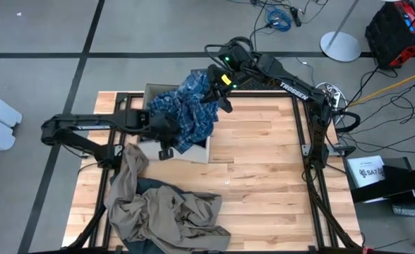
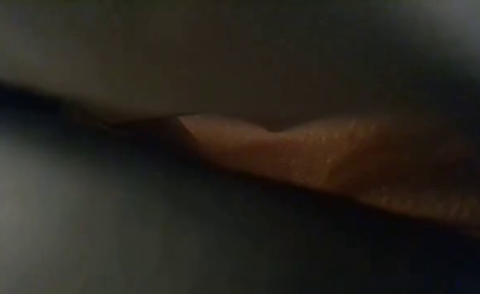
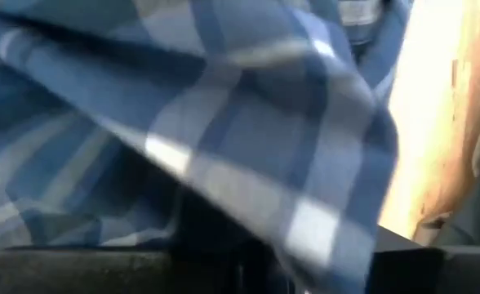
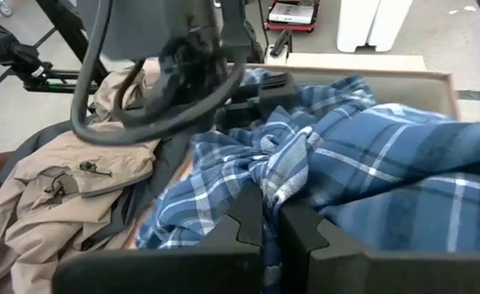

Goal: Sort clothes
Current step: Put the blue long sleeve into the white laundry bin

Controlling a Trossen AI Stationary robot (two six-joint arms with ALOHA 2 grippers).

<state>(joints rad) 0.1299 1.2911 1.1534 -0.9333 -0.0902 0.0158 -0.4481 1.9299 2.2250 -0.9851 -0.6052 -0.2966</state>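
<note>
The blue-and-white plaid shirt (image 1: 186, 109) is seen heaped over the beige cardboard box (image 1: 153, 92) near the far side of the wooden table (image 1: 257, 169). The right gripper (image 4: 270, 224) is pinched shut on a bunch of the plaid cloth at the far edge of the heap. The left gripper (image 1: 166, 134) is pushed against the near side of the heap, and its fingers are partly open. Most of the box is covered by the shirt. A khaki-tan garment (image 1: 161, 212) is spread at the table's near left corner, with a dark grey one (image 1: 154, 189) lying partly under it. The low view is blocked by something dark right in front of the camera. A white stand base (image 1: 340, 46) and cables (image 1: 281, 15) are seen on the floor beyond the table.
</note>
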